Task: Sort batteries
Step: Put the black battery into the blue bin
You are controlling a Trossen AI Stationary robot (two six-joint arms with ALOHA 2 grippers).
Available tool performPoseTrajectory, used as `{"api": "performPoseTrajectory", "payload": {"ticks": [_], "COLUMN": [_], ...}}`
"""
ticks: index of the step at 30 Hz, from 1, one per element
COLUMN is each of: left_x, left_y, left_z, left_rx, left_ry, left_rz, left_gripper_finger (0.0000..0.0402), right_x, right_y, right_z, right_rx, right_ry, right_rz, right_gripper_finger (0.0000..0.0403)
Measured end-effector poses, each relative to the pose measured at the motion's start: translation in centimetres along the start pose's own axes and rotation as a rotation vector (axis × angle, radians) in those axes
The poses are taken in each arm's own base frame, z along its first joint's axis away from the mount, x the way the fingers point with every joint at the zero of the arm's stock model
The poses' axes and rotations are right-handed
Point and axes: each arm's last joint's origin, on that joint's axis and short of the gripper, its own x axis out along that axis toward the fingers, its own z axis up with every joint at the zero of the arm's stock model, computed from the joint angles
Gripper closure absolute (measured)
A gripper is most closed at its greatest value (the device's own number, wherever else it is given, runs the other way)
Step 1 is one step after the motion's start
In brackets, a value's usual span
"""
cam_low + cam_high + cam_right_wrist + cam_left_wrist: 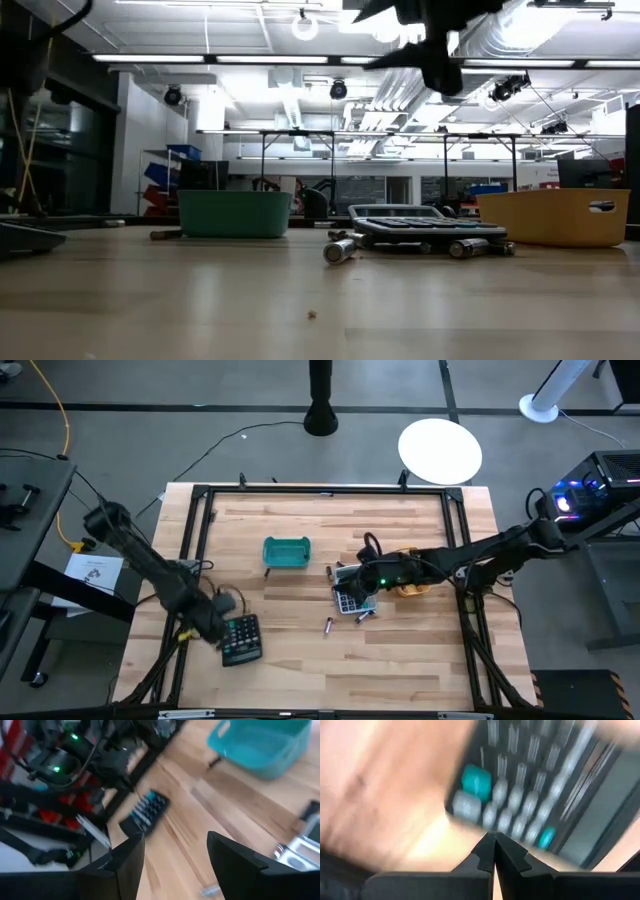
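Small batteries lie on the wood: one point(327, 625) alone toward the near edge, another point(364, 616) beside the grey calculator point(350, 600), and one point(330, 570) near the teal tray point(287, 553). The low view shows two batteries point(340, 250) point(470, 247) lying on their sides. My right gripper point(175, 855) is open and empty, raised well above the grey calculator point(425, 225). My left gripper point(494, 840) is shut, its tips at the keypad edge of the dark calculator point(530, 795) near the table's left side. My left gripper's shut fingertips point(487, 847) stand at the dark calculator's left edge, coming down at a slant. The picture is blurred, and I cannot tell whether they touch it. The calculator lies flat on the table point(242, 640).
The yellow tray point(412, 586) sits on the right, partly under my right arm, and shows in the low view point(555, 215). The teal tray point(235, 213) stands mid-table. A black frame point(200, 520) rims the wooden top. Bare wood lies toward the near edge.
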Motion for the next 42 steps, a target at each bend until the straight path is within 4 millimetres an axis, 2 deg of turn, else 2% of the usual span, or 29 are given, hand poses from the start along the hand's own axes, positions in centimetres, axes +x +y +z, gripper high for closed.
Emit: {"api": "performPoseTrajectory", "payload": {"ticks": [5,8,11,14,19,26,37,39,42], "left_x": [-1.2,-0.4,0.6,1.2,1.7,4.3,7.6,7.8,8.0], "left_y": [3.0,5.0,6.2,6.3,6.2,6.8,7.0,7.1,7.2], "left_z": [3.2,5.1,6.9,9.0,12.2,13.6,14.5,14.6,14.5], "left_rx": [-0.076,-0.148,-0.277,-0.349,-0.335,-0.379,-0.424,-0.414,-0.399], "left_ry": [-0.289,-0.326,-0.369,-0.457,-0.551,-0.44,-0.419,-0.425,-0.415], "left_rz": [-0.02,0.049,0.036,-0.055,-0.137,-0.085,0.07,0.091,0.121], "left_gripper_finger": [0.0399,0.0381,0.0348,0.0311,0.0252,0.0205,0.0212,0.0232,0.0291], "right_x": [-0.3,-0.4,-0.5,-0.5,-0.5,-0.5,-0.5,-0.5,-0.5], "right_y": [1.1,1.5,1.3,1.3,1.0,0.6,-0.3,-0.4,-0.4], "right_z": [1.5,2.6,3.4,4.1,4.4,3.9,3.4,3.3,3.3], "right_rx": [0.017,0.026,0.025,-0.005,-0.042,-0.101,-0.143,-0.151,-0.152], "right_ry": [-0.08,-0.115,-0.136,-0.146,-0.135,-0.053,0.022,0.026,0.026], "right_rz": [0.001,0.009,0.0,-0.002,-0.006,-0.023,-0.106,-0.11,-0.11], "right_gripper_finger": [0.0195,0.0195,0.0195,0.0195,0.0195,0.0195,0.0195,0.0195,0.0195]}}
